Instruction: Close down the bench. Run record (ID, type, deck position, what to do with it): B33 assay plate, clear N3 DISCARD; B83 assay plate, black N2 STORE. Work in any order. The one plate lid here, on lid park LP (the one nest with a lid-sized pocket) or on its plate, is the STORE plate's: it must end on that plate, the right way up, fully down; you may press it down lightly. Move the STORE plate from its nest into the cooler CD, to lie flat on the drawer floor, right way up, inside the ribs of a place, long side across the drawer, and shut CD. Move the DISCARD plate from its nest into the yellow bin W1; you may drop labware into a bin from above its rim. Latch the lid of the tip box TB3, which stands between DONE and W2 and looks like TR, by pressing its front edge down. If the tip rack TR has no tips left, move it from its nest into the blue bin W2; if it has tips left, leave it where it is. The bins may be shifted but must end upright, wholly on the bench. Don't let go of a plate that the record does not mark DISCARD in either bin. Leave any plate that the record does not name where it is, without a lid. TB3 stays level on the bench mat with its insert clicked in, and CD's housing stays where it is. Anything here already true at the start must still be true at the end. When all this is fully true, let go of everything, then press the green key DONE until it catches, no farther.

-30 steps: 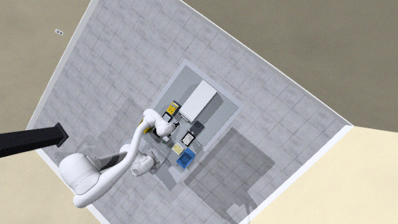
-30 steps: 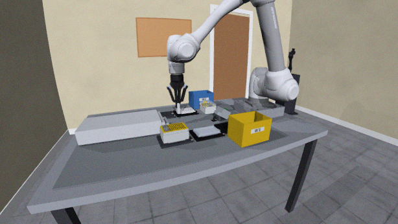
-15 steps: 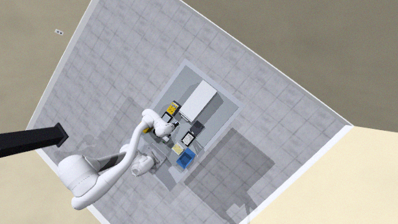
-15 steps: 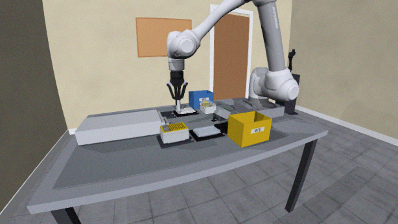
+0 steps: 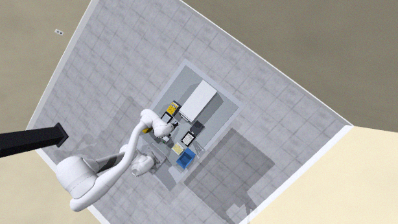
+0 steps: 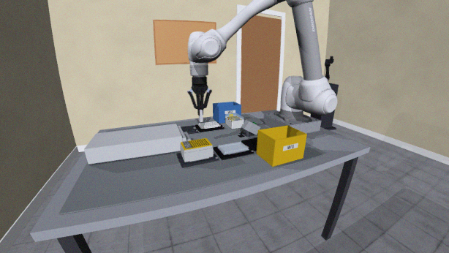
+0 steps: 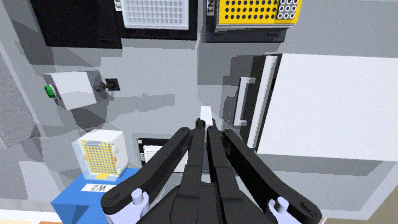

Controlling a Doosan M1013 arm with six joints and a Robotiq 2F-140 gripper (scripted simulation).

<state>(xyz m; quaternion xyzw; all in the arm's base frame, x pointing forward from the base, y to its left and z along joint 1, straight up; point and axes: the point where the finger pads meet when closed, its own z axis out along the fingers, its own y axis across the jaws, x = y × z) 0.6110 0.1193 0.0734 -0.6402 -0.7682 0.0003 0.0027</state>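
Observation:
My gripper (image 7: 205, 113) is shut on nothing and hangs point-down above the bench (image 6: 200, 118), just in front of the white cooler CD (image 7: 330, 105) and its drawer handle (image 7: 241, 101). A plate with a pale top (image 6: 209, 125) sits in a black nest right beside the fingertips, and in the wrist view (image 7: 150, 150) my fingers partly hide it. The clear plate (image 7: 155, 12) lies in its nest farther off (image 6: 234, 148). The tip rack TR (image 7: 255, 10) (image 6: 197, 149) with its yellow top stands next to it. The tip box TB3 (image 7: 100, 155) stands by the blue bin W2 (image 7: 92, 200).
The yellow bin W1 (image 6: 281, 145) stands at the bench's front right. The grey DONE box with its green key (image 7: 49, 91) is left of my gripper. An empty black nest (image 7: 75, 22) lies beside the clear plate. The arm's base (image 6: 308, 96) is at the back right.

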